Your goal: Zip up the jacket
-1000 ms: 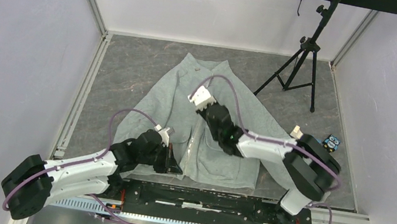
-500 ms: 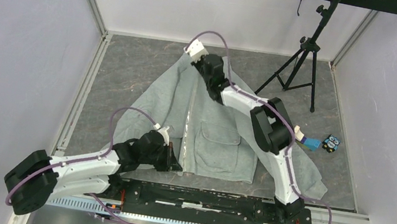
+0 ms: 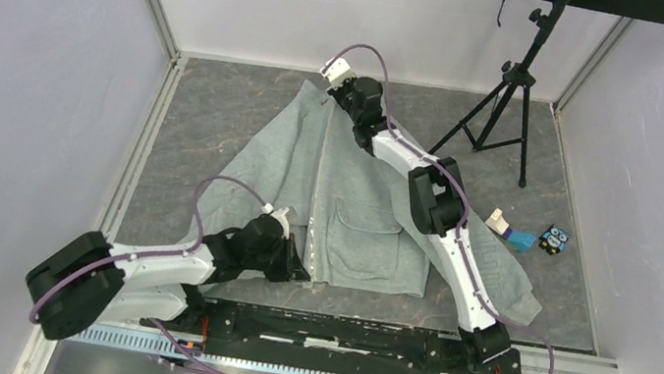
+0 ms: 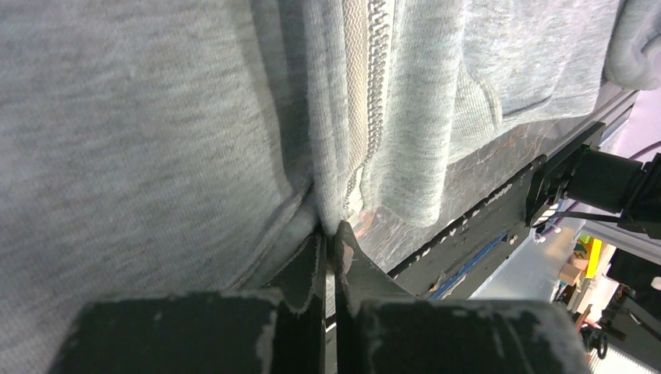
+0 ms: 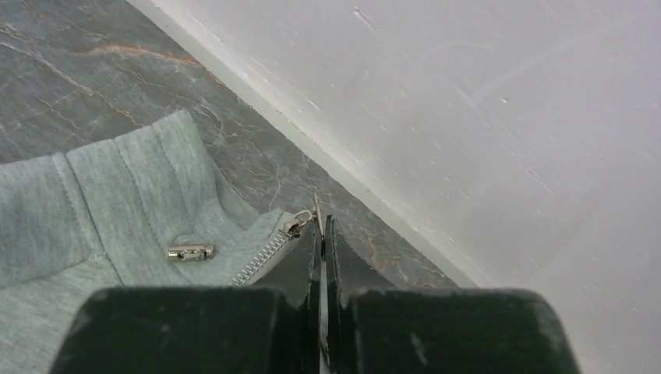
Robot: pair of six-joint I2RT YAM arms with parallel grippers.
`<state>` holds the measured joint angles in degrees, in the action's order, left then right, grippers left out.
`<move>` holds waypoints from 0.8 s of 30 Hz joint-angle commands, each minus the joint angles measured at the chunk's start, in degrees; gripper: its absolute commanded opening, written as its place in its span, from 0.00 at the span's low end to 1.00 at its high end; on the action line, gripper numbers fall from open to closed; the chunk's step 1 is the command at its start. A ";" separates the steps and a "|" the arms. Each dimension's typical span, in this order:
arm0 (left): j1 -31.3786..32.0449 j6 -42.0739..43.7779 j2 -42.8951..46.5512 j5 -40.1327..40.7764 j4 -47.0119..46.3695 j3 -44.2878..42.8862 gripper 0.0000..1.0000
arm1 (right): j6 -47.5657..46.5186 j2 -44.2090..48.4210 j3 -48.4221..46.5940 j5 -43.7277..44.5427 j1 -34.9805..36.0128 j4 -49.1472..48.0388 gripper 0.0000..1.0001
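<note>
The light grey jacket [image 3: 277,164] lies flat on the floor, collar toward the back wall. Its pale zipper [image 3: 317,185] runs closed up the middle. My left gripper [image 3: 299,269] is at the bottom hem, shut on the fabric beside the zipper's lower end [image 4: 366,93]; the left wrist view shows the left gripper [image 4: 330,231] pinching the hem. My right gripper [image 3: 335,91] is at the collar top. The right wrist view shows the right gripper [image 5: 320,222] shut on the thin ring pull, with the slider [image 5: 292,227] just left of the fingertips.
A black tripod [image 3: 506,94] stands at the back right. A small blue-and-white object [image 3: 508,231] and a little owl figure [image 3: 554,240] lie right of the jacket. The back wall [image 5: 483,117] rises just beyond the collar. A metal cord stopper [image 5: 189,252] hangs by the collar.
My right gripper has travelled from the jacket's middle up to the collar, and the two fronts have come together along the zipper. The left gripper has stayed at the hem.
</note>
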<state>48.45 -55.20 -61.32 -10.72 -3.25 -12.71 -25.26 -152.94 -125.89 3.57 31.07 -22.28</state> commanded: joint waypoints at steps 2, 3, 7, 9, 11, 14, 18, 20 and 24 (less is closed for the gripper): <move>1.62 2.97 -11.50 -5.59 11.97 -4.49 0.02 | 1.46 3.32 -4.08 1.28 -4.00 -9.86 0.26; 1.65 3.08 -12.57 -5.04 12.07 -5.28 0.03 | 1.88 4.96 -2.41 0.57 -4.00 -8.13 0.45; 1.61 2.37 -11.47 -5.16 8.80 -4.43 0.30 | 7.35 16.67 9.04 0.16 -3.61 -0.99 0.98; 1.65 2.62 -8.47 -4.05 9.83 -4.05 0.46 | 10.70 24.07 17.81 1.70 -2.93 1.41 0.98; 1.63 3.54 -4.72 -2.96 12.49 -4.74 0.71 | 14.69 31.97 26.81 3.03 -2.07 3.44 0.98; 1.63 3.64 1.81 -1.58 17.06 -5.78 0.91 | 20.81 43.36 36.60 3.53 -0.08 10.52 0.98; 1.55 4.03 11.07 2.97 24.42 -6.91 0.97 | 32.09 58.11 50.10 -1.52 2.36 19.05 0.98; 1.41 4.84 16.23 5.92 29.21 -8.73 0.99 | 33.76 65.98 57.46 -8.64 2.72 21.25 0.98; 1.22 7.34 23.63 8.18 34.59 -14.99 1.00 | 32.78 82.22 68.76 -10.16 3.20 26.78 0.98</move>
<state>49.95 -52.60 -43.09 -7.53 23.22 -20.69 3.75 -81.65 -66.06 -2.55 35.00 -4.58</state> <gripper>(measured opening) 0.993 0.979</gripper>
